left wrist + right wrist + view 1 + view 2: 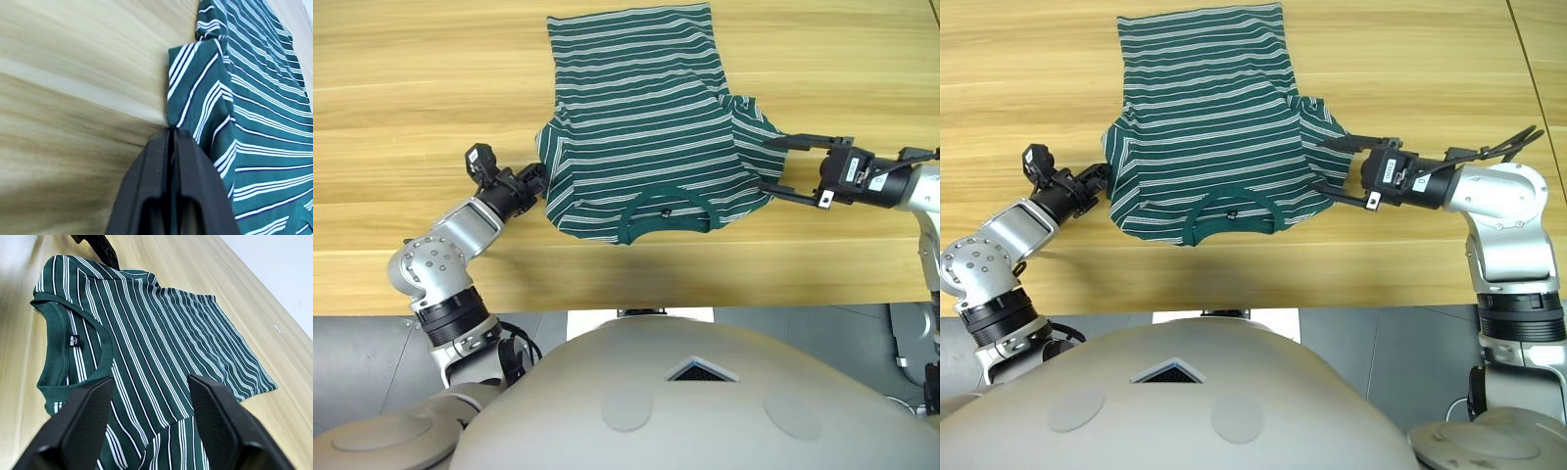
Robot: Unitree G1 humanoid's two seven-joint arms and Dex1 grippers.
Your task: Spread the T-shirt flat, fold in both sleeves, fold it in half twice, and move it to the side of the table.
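Note:
A dark green T-shirt [636,108] with white stripes lies on the wooden table [411,98], collar [666,217] toward me and hem at the far side. My left gripper [536,182] is at the shirt's left edge, fingers pressed together on the sleeve hem [172,128]. At the shirt's right side my right gripper [773,166] stands open, its two fingers straddling the bunched right sleeve [754,127] well above the cloth. The right wrist view looks between the spread fingers [83,426] over the striped T-shirt [146,323].
Bare wood surrounds the shirt on the left, right and far sides. The table's front edge [607,299] runs close to the collar. A grey floor lies below it.

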